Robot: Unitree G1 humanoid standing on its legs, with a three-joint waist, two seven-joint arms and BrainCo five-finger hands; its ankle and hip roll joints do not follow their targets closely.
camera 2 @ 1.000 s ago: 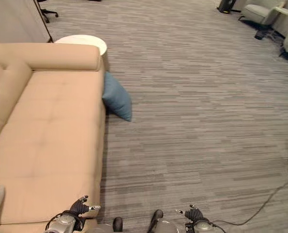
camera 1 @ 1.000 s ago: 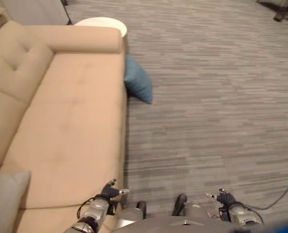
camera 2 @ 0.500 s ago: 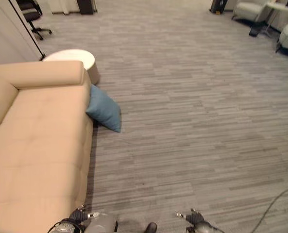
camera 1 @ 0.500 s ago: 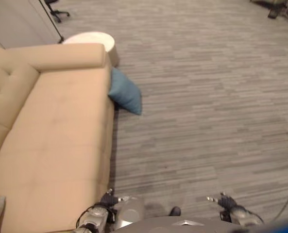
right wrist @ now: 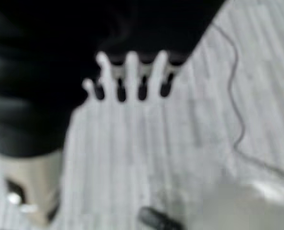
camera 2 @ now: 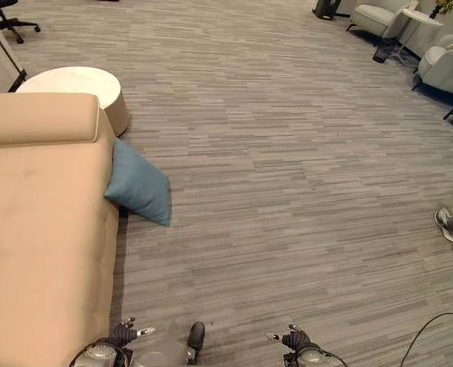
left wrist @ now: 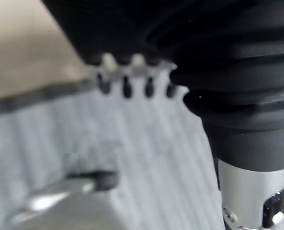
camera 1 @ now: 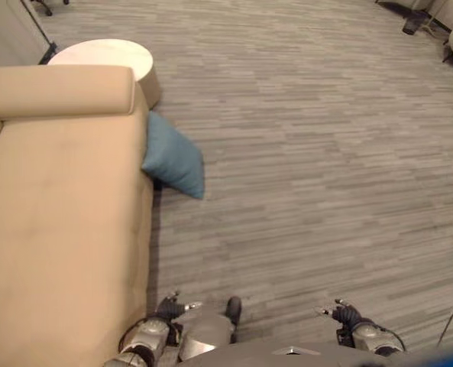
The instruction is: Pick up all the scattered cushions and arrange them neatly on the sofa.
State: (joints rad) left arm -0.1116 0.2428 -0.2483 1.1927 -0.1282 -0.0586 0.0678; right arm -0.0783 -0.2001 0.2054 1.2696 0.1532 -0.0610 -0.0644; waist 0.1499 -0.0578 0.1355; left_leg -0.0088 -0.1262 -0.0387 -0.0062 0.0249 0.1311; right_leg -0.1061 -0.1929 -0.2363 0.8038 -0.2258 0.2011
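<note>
So progress-wise, not much is being shown as done here. One blue cushion is still sitting on the floor, propped against the front edge of the sofa just below the armrest, at about 10 o'clock in the left eye view. It isn't being touched by anything. The stretch of sofa seat that is in view is bare, so from these views it can't be judged how many cushions are already placed. At least this one is left to be fetched, lifted and set on the seat.

The cushion itself is being seen as a plain teal-blue square, soft and plump, standing on one edge and tilted, with its upper side leaning on the sofa front and one corner pointing out onto the grey carpet. No pattern or piping can be made out. It looks light and squashy, so it would probably be easy to grab by a corner or an edge.

Both hands are being held low at the 6 o'clock end of the view, well apart from the cushion. The left hand is being held by the sofa's front edge, fingers relaxed and straight with nothing in them, which is backed up by the left wrist view. The right hand is being held out over the carpet, fingers spread and empty too.

A round white side table is standing just beyond the armrest at 11 o'clock.
</note>
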